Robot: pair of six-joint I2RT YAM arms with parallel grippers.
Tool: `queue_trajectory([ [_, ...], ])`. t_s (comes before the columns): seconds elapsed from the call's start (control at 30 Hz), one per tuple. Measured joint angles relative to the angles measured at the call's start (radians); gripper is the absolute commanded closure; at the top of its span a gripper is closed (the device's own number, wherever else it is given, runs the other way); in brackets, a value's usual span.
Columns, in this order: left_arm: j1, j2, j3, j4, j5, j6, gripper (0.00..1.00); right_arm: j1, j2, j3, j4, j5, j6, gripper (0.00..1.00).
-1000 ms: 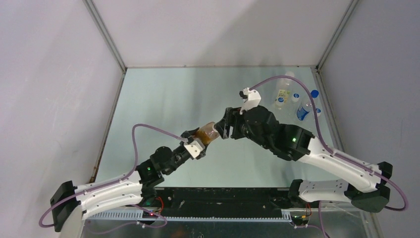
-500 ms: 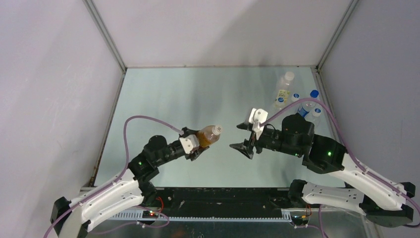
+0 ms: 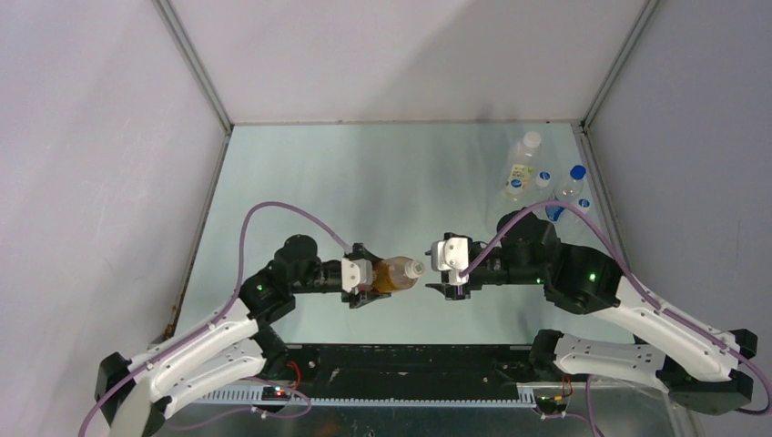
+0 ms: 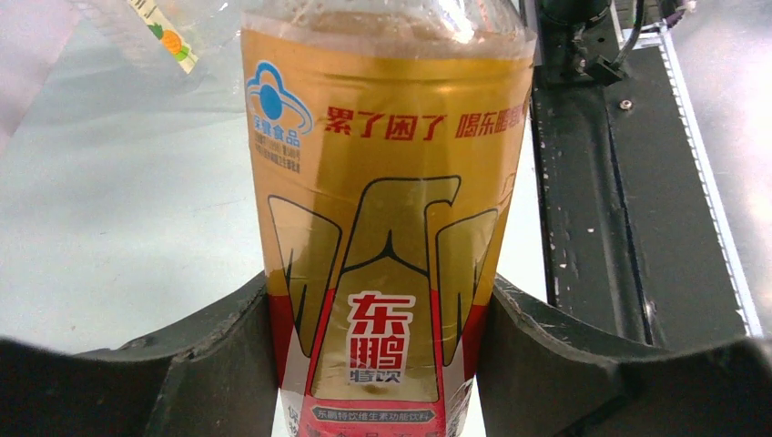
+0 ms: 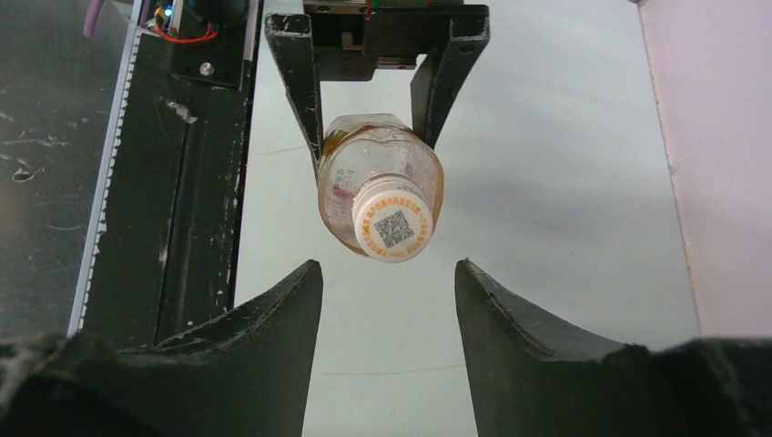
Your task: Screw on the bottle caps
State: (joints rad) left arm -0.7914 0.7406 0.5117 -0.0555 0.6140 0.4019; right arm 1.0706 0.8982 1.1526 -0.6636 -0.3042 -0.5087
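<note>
Amber bottle, gold and red label, held horizontal above the near middle of the table, its lower body clamped by the left gripper. Its white cap, bearing a QR code, sits on the neck and faces the right gripper, whose jaws stand spread, clear of it. Left wrist view cuts off neck and base; cap tightness indiscernible.

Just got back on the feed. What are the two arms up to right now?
The left gripper is clamped on the amber bottle, holding it sideways with its neck pointing at the other arm. A white cap sits on the neck; how tight it is cannot be told. The right gripper is open and lined up facing the cap, but not touching it.
</note>
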Motion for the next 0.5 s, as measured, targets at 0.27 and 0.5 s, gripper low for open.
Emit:
queue_trajectory([
  [0.27,0.001,0.019,0.023,-0.020,0.047,0.010,0.90,0.000,0.022,0.001,-0.008,-0.042,-0.027,0.48],
  [0.5,0.001,0.040,0.028,-0.036,0.062,0.025,0.91,0.000,0.024,0.002,-0.003,-0.067,-0.027,0.52],
])
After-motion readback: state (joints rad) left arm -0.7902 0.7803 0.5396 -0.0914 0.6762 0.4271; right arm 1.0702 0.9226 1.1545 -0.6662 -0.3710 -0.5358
